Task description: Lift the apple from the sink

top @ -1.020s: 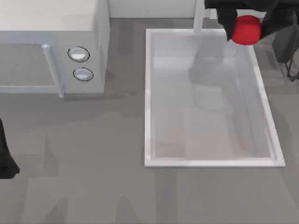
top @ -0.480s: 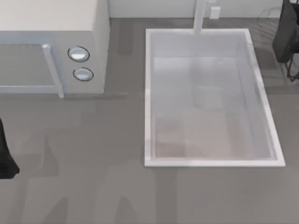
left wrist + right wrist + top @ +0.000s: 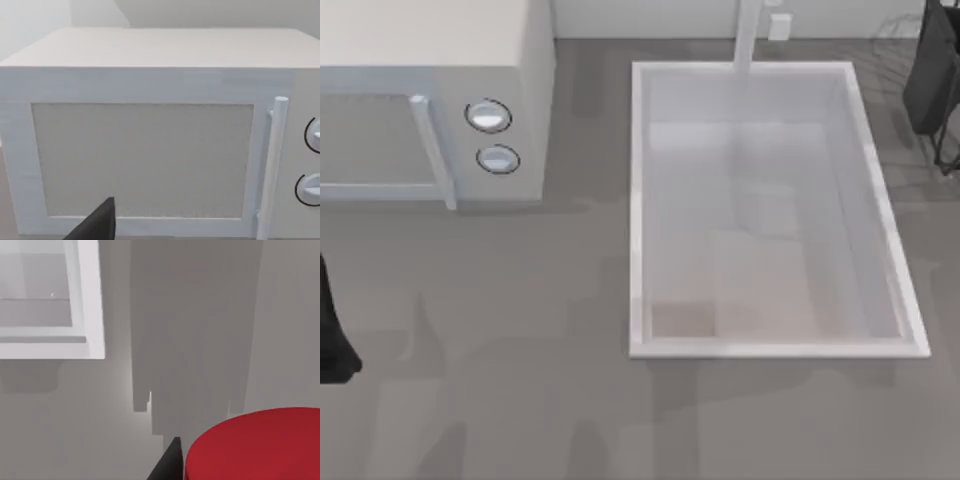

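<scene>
Left arm [image 3: 332,330] is sitting parked at the table's left edge. Just right of it and farther back, the microwave [image 3: 430,60] is standing with its two round knobs [image 3: 488,116] facing the table; in the left wrist view its door is facing the camera.

Right of the microwave, the sink [image 3: 636,200] is lying with its long axis running away from the near edge, the faucet post [image 3: 747,35] rising at the far short rim. The basin is showing pale grey inside.

My right arm [image 3: 938,70] is out of the top view.

Right wrist view: my right gripper [image 3: 240,472] is gripping the apple [image 3: 255,447]. The apple is sitting close under the camera, and one dark finger [image 3: 169,464] is pressing against its side. The other finger is hidden behind the fruit. The apple is hanging over bare grey table [image 3: 200,340], clear of the sink, with one corner of the rim lying well apart from it.

The apple is reading wider than tall, its long axis running across between the fingers. Its skin is plain, so I cannot tell which way it is pointing. Much of it is cut off at the picture's edge.
</scene>
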Robot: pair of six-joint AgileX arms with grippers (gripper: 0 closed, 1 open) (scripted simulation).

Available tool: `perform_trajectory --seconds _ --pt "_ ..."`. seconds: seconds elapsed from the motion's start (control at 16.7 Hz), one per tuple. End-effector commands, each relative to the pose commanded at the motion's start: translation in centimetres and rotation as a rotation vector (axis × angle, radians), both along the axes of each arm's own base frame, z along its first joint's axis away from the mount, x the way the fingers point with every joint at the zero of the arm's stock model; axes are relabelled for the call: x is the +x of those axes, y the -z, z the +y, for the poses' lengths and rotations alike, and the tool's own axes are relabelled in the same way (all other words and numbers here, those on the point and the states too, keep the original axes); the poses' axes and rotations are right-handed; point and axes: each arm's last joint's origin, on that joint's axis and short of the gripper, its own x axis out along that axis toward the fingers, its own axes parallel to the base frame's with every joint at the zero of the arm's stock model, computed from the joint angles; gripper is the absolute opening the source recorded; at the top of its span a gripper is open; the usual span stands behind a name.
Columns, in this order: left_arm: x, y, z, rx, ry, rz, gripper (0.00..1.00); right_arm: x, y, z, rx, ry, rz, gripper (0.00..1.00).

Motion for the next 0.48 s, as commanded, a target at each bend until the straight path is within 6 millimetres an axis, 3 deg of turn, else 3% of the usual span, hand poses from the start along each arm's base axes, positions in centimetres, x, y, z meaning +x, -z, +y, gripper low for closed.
perform_trajectory --seconds 0.24,0.48 --pt "0.0 0.0 0.0 0.000 0.000 0.000 1.00 0.1 0.2 0.1 0.000 -0.002 0.005 0.00" --pt "0.0 0.0 0.0 0.000 0.000 0.000 1.00 0.4 3.2 0.1 0.000 -0.001 0.011 0.00"
